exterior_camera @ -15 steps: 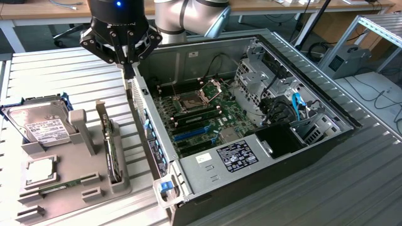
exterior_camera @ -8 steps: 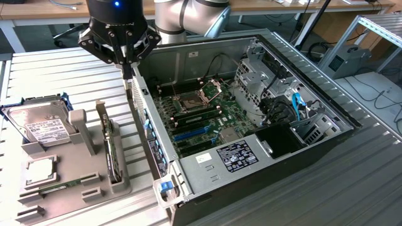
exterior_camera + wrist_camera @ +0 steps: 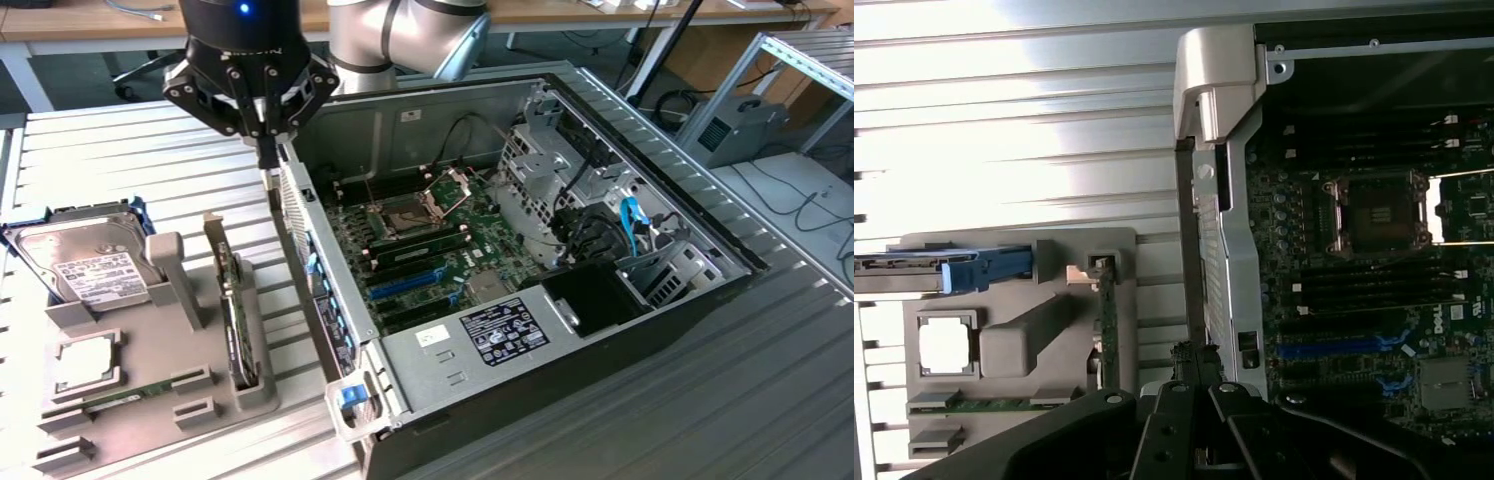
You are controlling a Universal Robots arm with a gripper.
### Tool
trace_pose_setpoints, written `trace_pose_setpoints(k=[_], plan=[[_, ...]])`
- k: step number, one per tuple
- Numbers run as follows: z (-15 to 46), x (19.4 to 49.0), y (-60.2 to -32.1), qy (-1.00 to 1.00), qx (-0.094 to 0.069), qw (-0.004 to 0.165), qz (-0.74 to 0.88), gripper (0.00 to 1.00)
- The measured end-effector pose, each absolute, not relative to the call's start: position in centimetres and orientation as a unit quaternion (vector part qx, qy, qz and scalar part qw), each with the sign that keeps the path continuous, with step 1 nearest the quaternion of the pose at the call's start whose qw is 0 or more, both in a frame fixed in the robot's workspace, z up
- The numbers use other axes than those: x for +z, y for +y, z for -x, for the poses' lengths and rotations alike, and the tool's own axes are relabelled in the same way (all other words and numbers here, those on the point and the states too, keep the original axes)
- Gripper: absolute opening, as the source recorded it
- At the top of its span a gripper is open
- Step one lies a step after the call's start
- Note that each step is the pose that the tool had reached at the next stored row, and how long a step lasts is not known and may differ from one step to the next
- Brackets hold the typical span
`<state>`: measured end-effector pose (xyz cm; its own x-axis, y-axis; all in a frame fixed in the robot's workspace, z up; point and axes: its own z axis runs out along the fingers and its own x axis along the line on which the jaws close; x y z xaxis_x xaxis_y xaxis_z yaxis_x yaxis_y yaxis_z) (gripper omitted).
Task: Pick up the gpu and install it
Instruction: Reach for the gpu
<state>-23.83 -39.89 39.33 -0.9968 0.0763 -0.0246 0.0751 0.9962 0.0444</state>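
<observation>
The gpu [image 3: 236, 315] stands on its long edge in a slot of the grey holder [image 3: 160, 410] at the exterior view's left, its silver bracket pointing up at the far end. In the wrist view the gpu [image 3: 1106, 325] appears edge-on as a thin green strip. My gripper [image 3: 271, 148] hangs just above the left wall of the open computer case [image 3: 327, 300], not touching the gpu. Its fingers [image 3: 1176, 400] are shut together with nothing between them. The blue expansion slot [image 3: 407, 285] on the motherboard is bare; the wrist view shows this slot [image 3: 1344, 347] too.
The grey holder also carries a silver hard drive [image 3: 87, 265], a square CPU [image 3: 83, 358] and a thin RAM stick [image 3: 127, 393]. Inside the case are the CPU socket [image 3: 398, 220], cables and a drive cage [image 3: 574, 190]. Everything rests on a ribbed metal table [image 3: 747, 400].
</observation>
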Motion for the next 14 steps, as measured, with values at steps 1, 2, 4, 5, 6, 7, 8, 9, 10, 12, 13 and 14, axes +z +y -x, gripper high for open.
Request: trace_pose_setpoints(k=[1,2,4,5,6,7,8,9,10,12,13,14], plan=[[23.87,39.33,-39.89,0.999,0.022,0.013,-0.038,0.11],[23.92,39.33,-39.89,0.999,0.022,0.013,-0.038,0.11],[23.98,39.33,-39.89,0.999,0.022,0.013,-0.038,0.11],[24.02,39.33,-39.89,0.999,0.022,0.013,-0.038,0.11],[24.05,39.33,-39.89,0.999,0.022,0.013,-0.038,0.11],[24.09,39.33,-39.89,0.999,0.022,0.013,-0.038,0.11],[24.13,39.33,-39.89,0.999,0.022,0.013,-0.038,0.11],[24.16,39.33,-39.89,0.999,0.022,0.013,-0.038,0.11],[24.21,39.33,-39.89,0.999,0.022,0.013,-0.038,0.11],[24.31,39.32,-39.89,0.999,0.022,0.013,-0.038,0.11],[24.35,39.33,-39.89,0.999,0.022,0.013,-0.038,0.11],[24.39,39.33,-39.89,0.999,0.022,0.013,-0.038,0.11]])
